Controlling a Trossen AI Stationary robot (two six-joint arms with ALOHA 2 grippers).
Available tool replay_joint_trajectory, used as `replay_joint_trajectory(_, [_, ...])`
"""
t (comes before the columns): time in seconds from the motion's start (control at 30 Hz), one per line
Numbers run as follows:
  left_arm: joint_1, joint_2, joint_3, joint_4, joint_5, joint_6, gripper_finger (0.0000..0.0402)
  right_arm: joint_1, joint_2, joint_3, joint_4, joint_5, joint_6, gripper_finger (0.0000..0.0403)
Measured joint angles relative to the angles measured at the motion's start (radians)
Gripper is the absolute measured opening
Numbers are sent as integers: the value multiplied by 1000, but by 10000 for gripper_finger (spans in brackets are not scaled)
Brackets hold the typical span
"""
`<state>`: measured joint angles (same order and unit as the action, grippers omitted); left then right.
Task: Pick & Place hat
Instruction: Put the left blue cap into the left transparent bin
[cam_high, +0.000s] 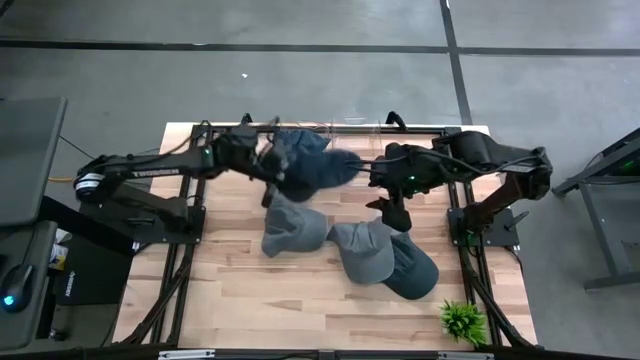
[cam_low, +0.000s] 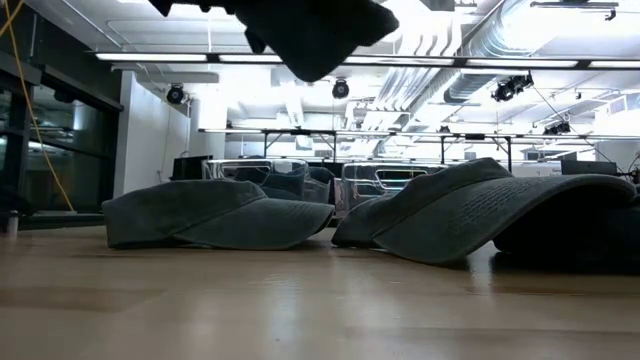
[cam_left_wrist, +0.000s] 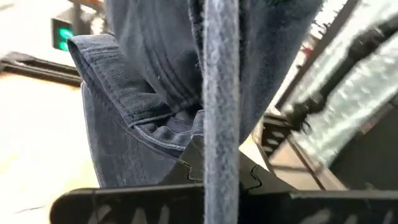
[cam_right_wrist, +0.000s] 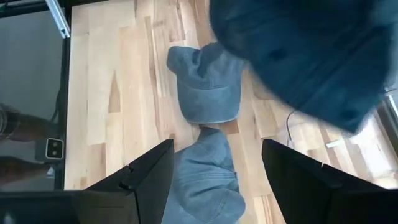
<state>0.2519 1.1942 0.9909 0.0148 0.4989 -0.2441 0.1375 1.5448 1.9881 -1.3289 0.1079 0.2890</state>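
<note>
The left gripper (cam_high: 268, 165) is positioned over the rear centre of the wooden table (cam_high: 230, 300), with its fingers clamped shut on a dark blue hat (cam_high: 308, 162). This held hat is hanging in the air above the table surface; in the low view it is showing as a dark shape (cam_low: 310, 35) suspended at the upper edge, clear of the items lying below. In the left wrist view the denim fabric of the hat (cam_left_wrist: 155, 93) is filling most of the field, with one fold passing straight between the fingers. The right gripper (cam_high: 392, 208) is sitting just beside the held hat, on its right side, with its jaws standing wide apart and gripping nothing; the right wrist view is showing both fingers (cam_right_wrist: 146, 177) spread, with the table visible between them. Three further hats are lying on the table in front of the grippers: a grey-blue hat (cam_high: 290, 228) toward the left, a second grey-blue hat (cam_high: 365, 250) touching it near the centre, and a darker hat (cam_high: 415, 270) overlapping the second one on the right. A small green plant (cam_high: 462, 320) is standing at the front right corner of the table, well apart from the hats.
</note>
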Motion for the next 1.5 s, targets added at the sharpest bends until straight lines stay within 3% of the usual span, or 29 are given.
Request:
replay_joint_trajectory(0.2, [159,-22,-22,117,109,-66,0,0,4,-46,10,35,1,239])
replay_joint_trajectory(0.4, [316,-21,-161,478,201,-273,0,-6,5,-106,46,43,31,239])
replay_joint_trajectory(0.67, [442,-13,-398,882,230,-539,0,-9,2,-151,144,54,73,239])
replay_joint_trajectory(1.13, [442,165,-447,986,267,-602,0,-30,10,-153,334,113,111,239])
replay_joint_trajectory(1.33, [442,184,-446,1094,315,-651,0,-85,59,-153,446,220,4,239])
replay_joint_trajectory(1.5, [480,185,-446,1083,351,-655,0,-165,91,-153,551,204,-55,239])
